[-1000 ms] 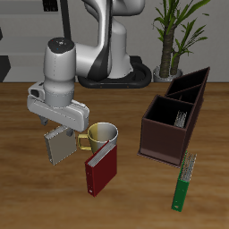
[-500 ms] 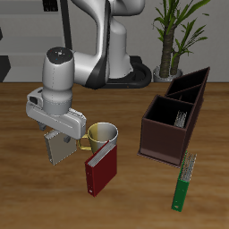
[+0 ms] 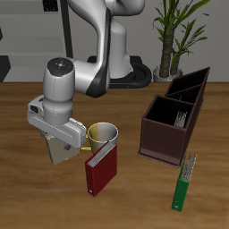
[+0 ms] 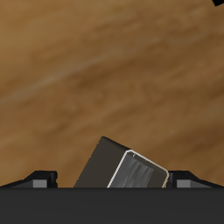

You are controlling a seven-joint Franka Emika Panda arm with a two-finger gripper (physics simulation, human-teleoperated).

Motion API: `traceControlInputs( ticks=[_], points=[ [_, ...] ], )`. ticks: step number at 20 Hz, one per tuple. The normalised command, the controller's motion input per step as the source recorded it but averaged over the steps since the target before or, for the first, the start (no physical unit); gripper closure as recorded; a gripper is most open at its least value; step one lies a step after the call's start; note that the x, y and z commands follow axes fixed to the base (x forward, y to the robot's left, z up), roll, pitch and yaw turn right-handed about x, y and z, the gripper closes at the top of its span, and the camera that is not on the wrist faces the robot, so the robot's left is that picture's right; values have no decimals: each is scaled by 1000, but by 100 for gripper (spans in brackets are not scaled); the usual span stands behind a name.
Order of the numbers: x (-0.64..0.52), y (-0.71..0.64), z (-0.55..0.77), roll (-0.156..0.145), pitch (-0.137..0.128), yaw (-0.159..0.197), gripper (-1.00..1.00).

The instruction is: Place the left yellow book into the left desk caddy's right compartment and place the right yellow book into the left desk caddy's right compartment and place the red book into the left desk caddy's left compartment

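Since the earlier frames, we are seeing the arm tip over and the gripper (image 3: 59,143) swing lower and nearer the table's front edge, coming down over the right yellow book (image 3: 61,150); the mug, the red book and the caddies are sitting just as they were.

From the exterior view, we are seeing the grey-tan book still resting on the table (image 3: 27,197), not yet held, with only its lower part showing beneath the hand. We judge the gripper is being lowered to grasp it where it stands, near the yellow mug (image 3: 101,135) and the red book (image 3: 100,169), which stands leaning just in front of the mug. The left desk caddy (image 3: 166,131) is waiting well apart on the other side of them. Its right compartment (image 3: 180,117) already has a ribbed grey-tan shape in it, probably the left yellow book (image 3: 182,117), so we reckon the first placement is done. The left compartment (image 3: 159,111) looks bare. A slim green book (image 3: 184,182) is lying near the front edge, and the second caddy (image 3: 190,83) stands farther back.

In the wrist view, we are looking along the gripper (image 4: 112,179) at the book (image 4: 122,166), slanted between the two fingers with bare table behind. The fingers are wide open on either side of it, and the skew suggests it will need squaring before it drops into the bin.
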Motion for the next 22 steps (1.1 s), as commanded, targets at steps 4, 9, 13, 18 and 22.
traceControlInputs(
  ticks=[4,9,13,18,22],
  points=[
    [-91,-5,-66,-3,13,-21,100],
    [-111,83,275,-7,-26,9,100],
    [-219,158,662,-24,-72,31,100],
    [-350,40,947,-56,-74,58,100],
    [-393,-7,680,-51,-55,61,100]
  ],
)
